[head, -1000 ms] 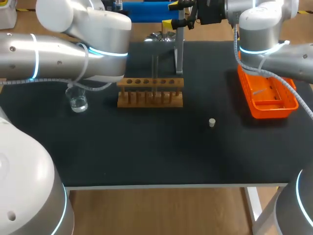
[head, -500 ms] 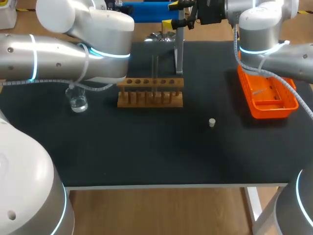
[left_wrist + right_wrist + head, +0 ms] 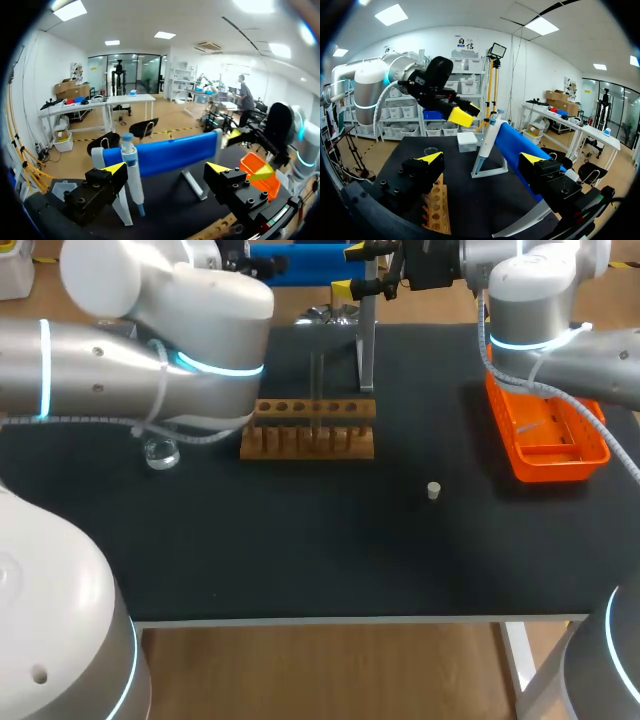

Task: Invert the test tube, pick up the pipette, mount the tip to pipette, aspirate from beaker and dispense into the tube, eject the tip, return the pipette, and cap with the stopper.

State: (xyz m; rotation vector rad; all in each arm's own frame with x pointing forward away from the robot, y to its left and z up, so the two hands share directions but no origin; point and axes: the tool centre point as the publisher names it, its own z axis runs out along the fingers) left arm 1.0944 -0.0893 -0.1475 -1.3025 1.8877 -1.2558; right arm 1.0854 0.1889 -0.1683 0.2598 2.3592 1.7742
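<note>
Visible from above alone: small pale stopper lying loose on the dark worktop, right of and nearer than the wooden rack; beaker left of the rack, partly hidden under the left arm, which crosses in from the left; orange tray at the right, below the right arm.

Plain only from the wrists: pipette upright on its stand at the far edge, ahead of the left tool, touching neither finger. Fingers spread wide, holding nothing. Same for the right tool: wide, empty, facing the pipette from the opposite side
</note>
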